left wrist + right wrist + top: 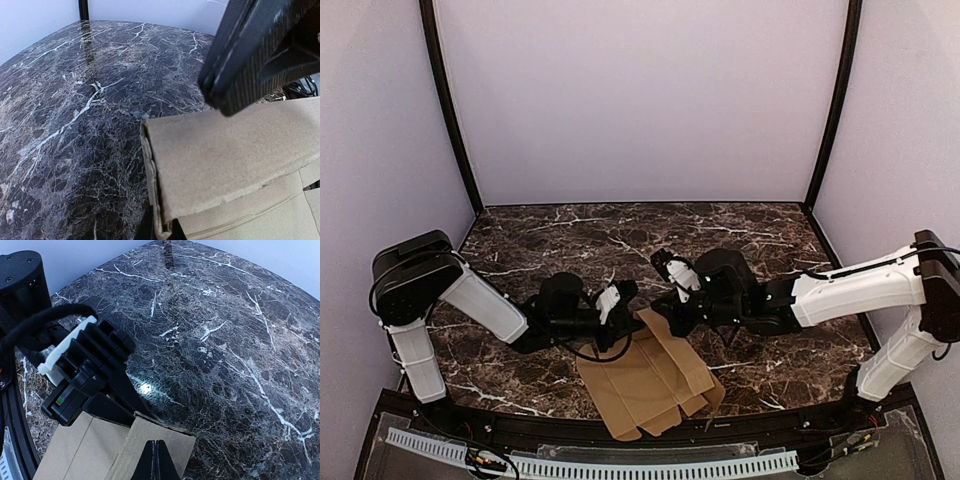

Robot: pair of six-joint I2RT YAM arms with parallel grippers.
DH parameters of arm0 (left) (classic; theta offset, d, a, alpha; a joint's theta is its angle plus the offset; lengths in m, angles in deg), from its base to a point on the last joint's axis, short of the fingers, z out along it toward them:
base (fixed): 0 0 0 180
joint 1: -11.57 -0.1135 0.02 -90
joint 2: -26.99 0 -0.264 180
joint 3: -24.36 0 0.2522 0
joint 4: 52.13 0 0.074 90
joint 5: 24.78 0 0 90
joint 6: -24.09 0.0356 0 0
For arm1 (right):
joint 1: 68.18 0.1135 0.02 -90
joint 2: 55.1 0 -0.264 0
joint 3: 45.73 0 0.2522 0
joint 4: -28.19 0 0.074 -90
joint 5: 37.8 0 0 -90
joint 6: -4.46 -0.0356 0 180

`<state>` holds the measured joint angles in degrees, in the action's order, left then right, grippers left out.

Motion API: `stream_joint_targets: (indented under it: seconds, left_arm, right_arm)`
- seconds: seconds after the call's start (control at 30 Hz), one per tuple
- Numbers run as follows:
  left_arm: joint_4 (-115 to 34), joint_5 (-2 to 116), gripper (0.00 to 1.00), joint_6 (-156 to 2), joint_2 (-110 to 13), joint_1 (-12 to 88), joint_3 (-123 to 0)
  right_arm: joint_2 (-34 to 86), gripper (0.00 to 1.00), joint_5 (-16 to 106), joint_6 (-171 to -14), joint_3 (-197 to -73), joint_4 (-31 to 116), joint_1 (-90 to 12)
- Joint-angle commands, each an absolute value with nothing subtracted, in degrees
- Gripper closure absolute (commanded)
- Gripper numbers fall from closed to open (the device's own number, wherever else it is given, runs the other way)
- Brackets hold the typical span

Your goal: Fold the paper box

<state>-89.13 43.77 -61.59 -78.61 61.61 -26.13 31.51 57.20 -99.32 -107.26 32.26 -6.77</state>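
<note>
Left fingers (117,405) pinch the brown paper box (650,385), right fingers (149,465) closed over it.

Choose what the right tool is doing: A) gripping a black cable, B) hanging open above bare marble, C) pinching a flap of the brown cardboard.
C: the right tool is shut on a flap edge of the paper box, as its wrist view shows.

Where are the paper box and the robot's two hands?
paper box (645,385), top view, middle of the brown sheet.
left hand (633,315), top view, fingertips at the sheet's edge.
right hand (155,460), right wrist view, tips pinching the flap.
</note>
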Motion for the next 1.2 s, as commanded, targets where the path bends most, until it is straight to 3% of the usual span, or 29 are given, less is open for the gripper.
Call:
stream_joint_targets:
  seconds: [0.0, 0.53, 0.83, 1.17]
  left_arm:
    - [-90.06, 43.34, 1.00, -62.21, -79.49, 61.90, -27.07]
    - [-91.77, 44.31, 0.98, -62.90, -81.10, 62.46, -26.06]
    - [-92.76, 44.55, 0.89, -63.42, -81.73, 62.46, -25.59]
    - [-94.67, 45.13, 0.86, -64.50, -82.60, 62.63, -24.75]
  right_arm:
    - [34.03, 1.00, 56.71, -101.38, -107.61, 27.96, -7.17]
    - [38.90, 1.00, 56.79, -101.71, -110.18, 26.45, -7.19]
    - [40.88, 1.00, 56.54, -102.62, -109.33, 27.04, -7.25]
    - [41.77, 1.00, 55.47, -105.27, -106.82, 26.15, -7.02]
